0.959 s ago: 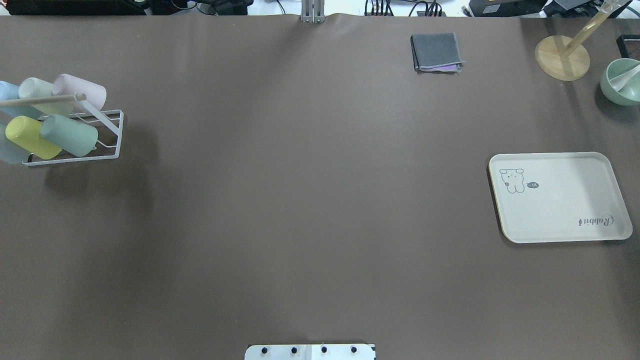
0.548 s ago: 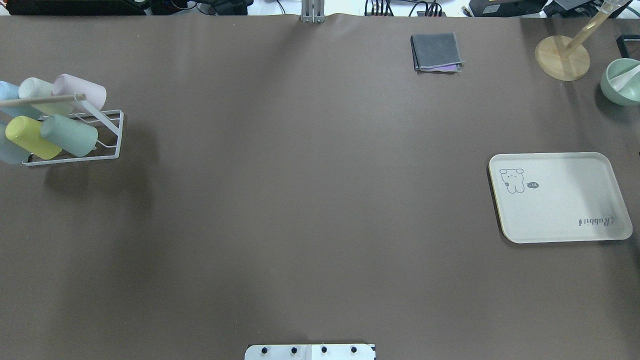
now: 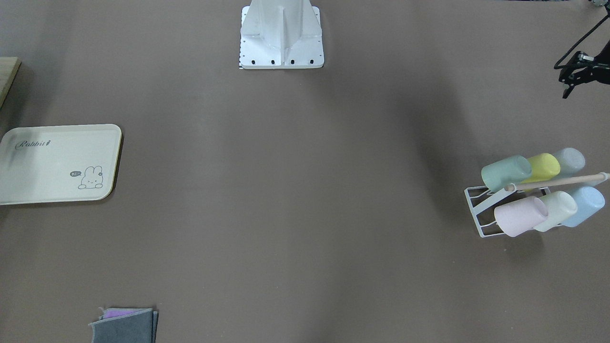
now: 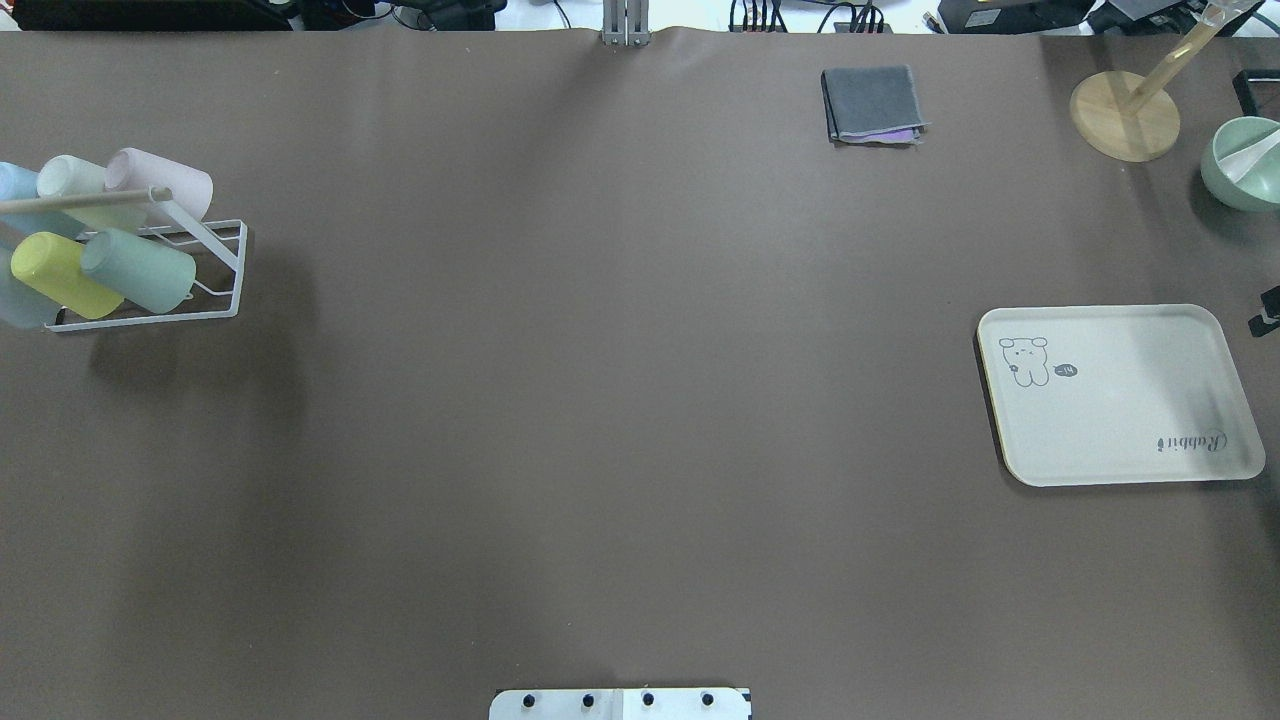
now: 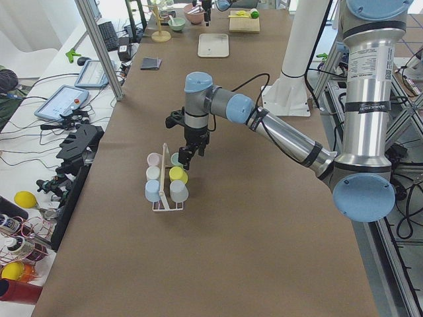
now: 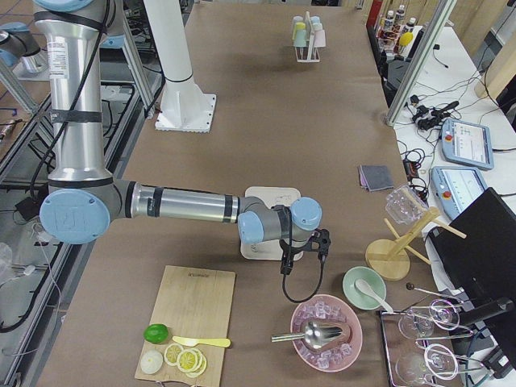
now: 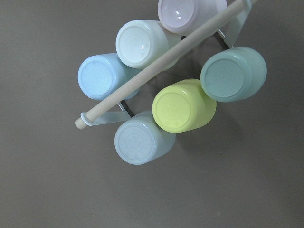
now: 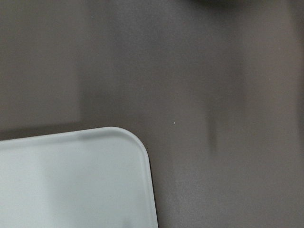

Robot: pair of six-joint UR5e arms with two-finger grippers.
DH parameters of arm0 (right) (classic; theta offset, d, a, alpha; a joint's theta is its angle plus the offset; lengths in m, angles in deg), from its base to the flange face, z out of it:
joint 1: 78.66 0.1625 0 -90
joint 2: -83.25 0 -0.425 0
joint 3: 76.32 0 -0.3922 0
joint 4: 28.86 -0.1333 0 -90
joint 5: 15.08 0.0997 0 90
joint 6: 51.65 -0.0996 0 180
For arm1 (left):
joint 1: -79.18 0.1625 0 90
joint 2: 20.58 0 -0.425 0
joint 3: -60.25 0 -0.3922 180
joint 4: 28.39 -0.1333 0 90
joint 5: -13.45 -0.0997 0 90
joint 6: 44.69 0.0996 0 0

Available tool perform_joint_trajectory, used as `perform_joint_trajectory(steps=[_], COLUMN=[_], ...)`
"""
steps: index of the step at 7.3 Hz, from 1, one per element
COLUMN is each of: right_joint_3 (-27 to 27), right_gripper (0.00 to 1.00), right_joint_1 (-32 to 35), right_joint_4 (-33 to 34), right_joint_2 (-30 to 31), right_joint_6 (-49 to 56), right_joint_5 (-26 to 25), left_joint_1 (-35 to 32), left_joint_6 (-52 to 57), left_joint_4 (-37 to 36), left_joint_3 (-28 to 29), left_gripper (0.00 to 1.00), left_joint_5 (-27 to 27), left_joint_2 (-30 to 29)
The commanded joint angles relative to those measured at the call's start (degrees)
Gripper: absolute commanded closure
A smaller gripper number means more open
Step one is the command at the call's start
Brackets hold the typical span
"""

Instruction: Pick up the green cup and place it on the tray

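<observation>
Cups lie tilted in a white wire rack (image 4: 215, 262) at the left edge of the overhead view. The green cup (image 4: 140, 270) is in the row nearer the robot, at the end toward the middle of the brown table (image 4: 600, 400), touching a yellow cup (image 4: 60, 275). The tray (image 4: 1130, 420) lies flat well apart at the far right, and a folded grey cloth (image 4: 872, 102) sits near the far edge. From the front, the rack stands on the right with the green cup (image 3: 505, 172) in its back row, a wooden rod (image 3: 557, 181) running just in front of it. The tray (image 3: 57, 166) lies at the left edge, its "Rabbit" script and bunny showing. From the table's left end, the left gripper (image 5: 187, 157) hangs right over the rack and partly hides the green cup (image 5: 176, 159). It does not touch the cup, and its pincer is open. From the right end, the right gripper (image 6: 287, 256) points down beside the tray (image 6: 278, 196) on the camera's side, its pincer likewise open. The left wrist camera looks down on six cup bottoms, with the green cup (image 7: 232, 73) at the right against the yellow cup (image 7: 183, 105) and the rod (image 7: 161, 66) between the two rows. The right wrist camera shows one rounded corner of the tray (image 8: 71, 180) at lower left, with table around it
</observation>
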Motion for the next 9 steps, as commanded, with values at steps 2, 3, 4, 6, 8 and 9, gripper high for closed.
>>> perform_joint_trajectory(steps=[2, 3, 4, 6, 8, 9], right_joint_3=[2.61, 2.88, 3.66, 7.52, 7.8, 7.72], right_gripper=[0.05, 0.05, 0.05, 0.06, 0.26, 0.42], right_joint_1=[-1.34, -2.12, -2.74, -5.28, -6.0, -6.0], right_joint_4=[-1.75, -1.75, -2.36, -11.02, -12.39, -12.47], right_joint_2=[-0.65, -1.08, -1.44, -1.7, -1.79, -1.79], right_joint_6=[-0.76, -1.11, -2.24, -7.84, -9.28, -9.28], right_joint_5=[0.15, -0.02, 0.06, -0.02, 0.06, 0.15], left_joint_1=[8.4, 10.08, 11.84, 14.21, 20.08, 24.12], left_joint_6=[0.0, 0.09, 1.31, 9.7, 12.74, 12.74], left_joint_4=[-4.65, -6.49, -6.6, -6.6, -7.74, -8.87], left_joint_3=[-1.39, -1.48, -2.0, -2.19, -1.92, -1.57], left_gripper=[0.01, 0.01, 0.01, 0.01, 0.01, 0.01], left_joint_5=[-9.63, -12.19, -15.09, -24.03, -34.31, -41.33], left_joint_2=[-2.64, -3.78, -3.88, -4.23, -4.41, -4.32])
